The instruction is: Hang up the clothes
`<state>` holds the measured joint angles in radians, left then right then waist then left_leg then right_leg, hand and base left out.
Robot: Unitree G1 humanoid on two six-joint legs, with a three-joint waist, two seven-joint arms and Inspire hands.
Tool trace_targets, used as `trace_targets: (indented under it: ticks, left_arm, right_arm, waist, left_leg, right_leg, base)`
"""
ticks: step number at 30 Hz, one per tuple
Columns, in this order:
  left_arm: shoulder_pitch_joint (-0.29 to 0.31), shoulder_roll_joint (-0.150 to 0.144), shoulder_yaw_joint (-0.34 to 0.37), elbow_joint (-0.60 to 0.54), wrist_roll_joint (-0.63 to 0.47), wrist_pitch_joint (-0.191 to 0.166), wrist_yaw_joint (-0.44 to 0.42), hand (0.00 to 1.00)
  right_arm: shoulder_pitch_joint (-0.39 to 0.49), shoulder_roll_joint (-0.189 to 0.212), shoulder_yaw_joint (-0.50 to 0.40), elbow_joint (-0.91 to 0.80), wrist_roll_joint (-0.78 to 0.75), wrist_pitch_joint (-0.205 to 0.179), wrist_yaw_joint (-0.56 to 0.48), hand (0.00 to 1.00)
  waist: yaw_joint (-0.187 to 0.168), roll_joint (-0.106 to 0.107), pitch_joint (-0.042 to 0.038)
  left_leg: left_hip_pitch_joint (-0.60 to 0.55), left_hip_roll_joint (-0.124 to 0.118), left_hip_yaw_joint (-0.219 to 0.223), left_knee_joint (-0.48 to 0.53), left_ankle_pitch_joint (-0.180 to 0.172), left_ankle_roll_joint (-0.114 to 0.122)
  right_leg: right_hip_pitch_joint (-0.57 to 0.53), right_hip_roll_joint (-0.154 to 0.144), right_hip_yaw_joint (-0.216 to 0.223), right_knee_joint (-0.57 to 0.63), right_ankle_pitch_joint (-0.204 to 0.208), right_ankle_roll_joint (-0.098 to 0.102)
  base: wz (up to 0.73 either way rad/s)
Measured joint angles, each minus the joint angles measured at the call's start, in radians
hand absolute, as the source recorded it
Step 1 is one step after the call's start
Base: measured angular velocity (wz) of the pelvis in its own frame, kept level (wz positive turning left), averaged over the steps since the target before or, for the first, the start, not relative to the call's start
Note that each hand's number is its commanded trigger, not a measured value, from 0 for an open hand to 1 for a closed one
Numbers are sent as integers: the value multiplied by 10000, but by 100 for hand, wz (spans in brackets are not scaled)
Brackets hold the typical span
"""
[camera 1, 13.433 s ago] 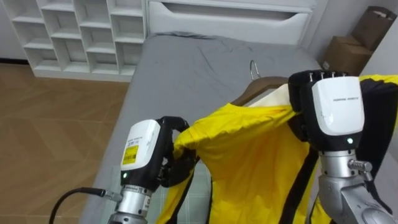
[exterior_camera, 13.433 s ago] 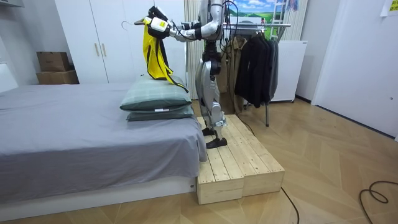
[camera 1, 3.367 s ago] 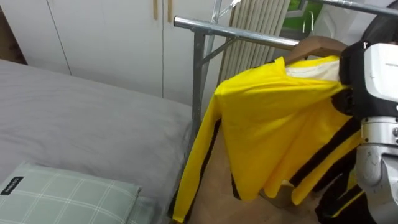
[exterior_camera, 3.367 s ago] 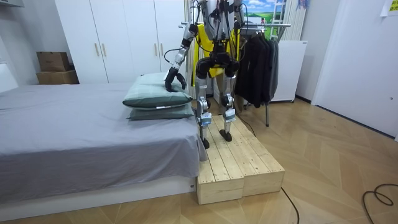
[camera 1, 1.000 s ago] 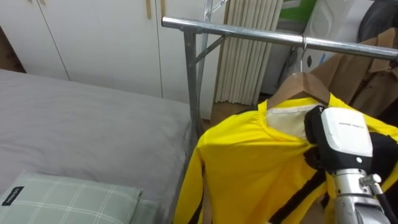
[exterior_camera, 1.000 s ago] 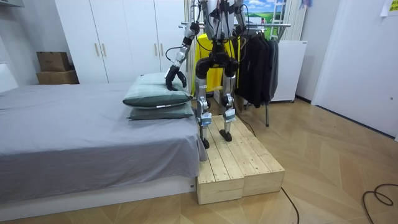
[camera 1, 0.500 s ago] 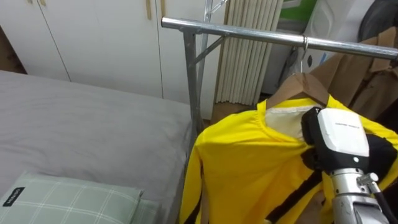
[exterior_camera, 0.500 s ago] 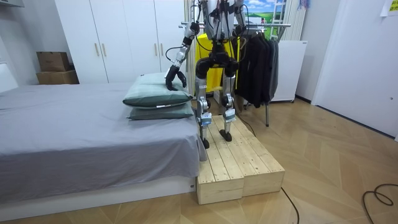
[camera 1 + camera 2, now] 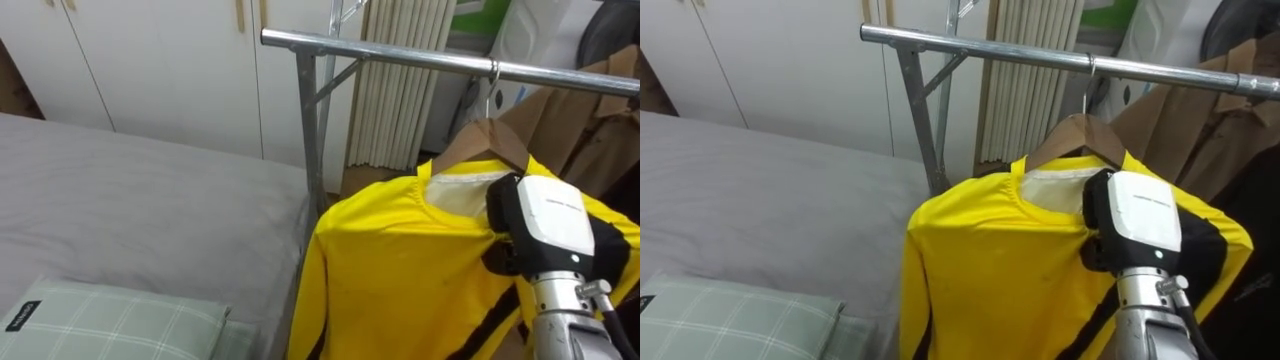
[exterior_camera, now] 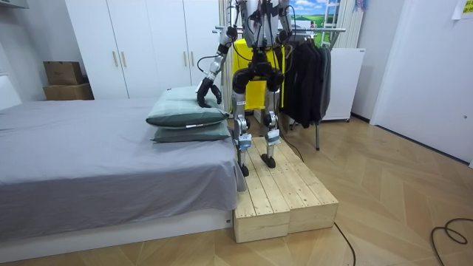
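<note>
While yellow jacket (image 9: 400, 265) hangs on rail (image 9: 400, 56), right hand (image 9: 550, 225) meets its shoulder, grip unclear.

The rail (image 9: 400, 55) lies bare between its upright post (image 9: 308, 130) and the hanger (image 9: 482, 138) — brown coats (image 9: 575, 120) crowd beyond

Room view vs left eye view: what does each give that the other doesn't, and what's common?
Room view adds: the robot standing on the wooden platform, left hand above the pillows. Left eye view adds: the wooden hanger with its hook up at the rail, right hand against the yellow jacket at its shoulder. Shared: jacket, rail, grey bed.
</note>
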<state>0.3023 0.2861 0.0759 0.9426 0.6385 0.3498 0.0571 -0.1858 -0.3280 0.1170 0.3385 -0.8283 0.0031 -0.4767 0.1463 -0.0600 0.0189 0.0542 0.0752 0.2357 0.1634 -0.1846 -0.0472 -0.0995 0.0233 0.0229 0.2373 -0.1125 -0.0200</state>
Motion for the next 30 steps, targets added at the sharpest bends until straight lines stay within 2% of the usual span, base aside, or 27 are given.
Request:
trace_targets:
  ticks: [3,30]
  left_arm:
    - [7,-1,-2,20,-7,4,11,0]
    - [41,-76,-12,93,-17,18,200,0]
  right_arm:
    - [6,98,1,118,75,-1,20,0]
    - [6,120,5,221,425,-18,62,0]
  waist:
    - [0,8,11]
    - [-11,-1,13]
  left_leg:
    - [114,-3,-30,-21,-1,-1]
    - [139,-9,-32,-106,-1,-1]
  right_leg:
    - [134,1,-3,-25,-17,6]
    - [159,6,3,-125,-36,10]
  base:
    - [3]
    - [0]
